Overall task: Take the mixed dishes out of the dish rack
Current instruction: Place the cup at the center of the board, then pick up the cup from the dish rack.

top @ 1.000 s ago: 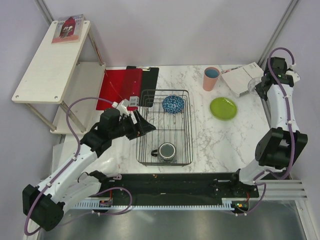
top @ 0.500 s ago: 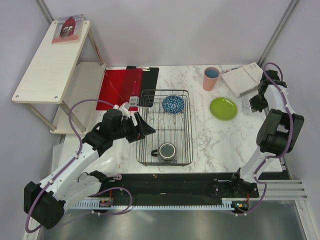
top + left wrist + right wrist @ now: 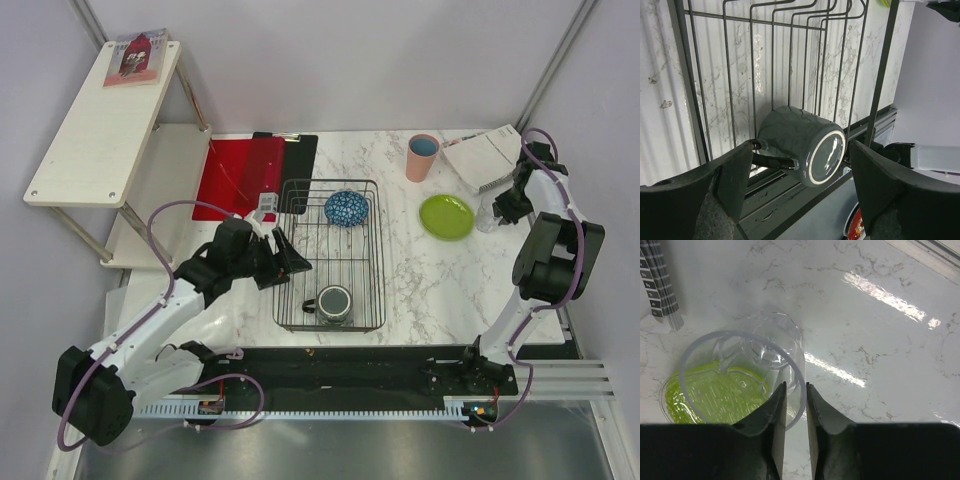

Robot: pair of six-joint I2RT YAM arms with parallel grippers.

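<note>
The black wire dish rack [image 3: 378, 252] stands mid-table. Inside it are a blue patterned bowl [image 3: 346, 208] at the far end and a dark grey mug [image 3: 334, 302] at the near end. My left gripper [image 3: 288, 258] is open and empty over the rack's left side. In the left wrist view the mug [image 3: 800, 145] stands between the spread fingers, behind the rack bars [image 3: 880, 85]. My right gripper [image 3: 497, 208] is shut on the rim of the clear glass [image 3: 745, 372], just right of the lime-green plate [image 3: 447, 216]. The salmon-pink cup [image 3: 423, 157] stands at the back.
A red clipboard [image 3: 255, 170] lies left of the rack at the back. A spiral notebook [image 3: 485, 155] lies at the back right, its edge in the right wrist view [image 3: 660, 285]. A white shelf unit [image 3: 100, 125] stands at the far left.
My right arm has swung down and brought the glass low beside the green plate. My left gripper has edged slightly lower, toward the mug.
</note>
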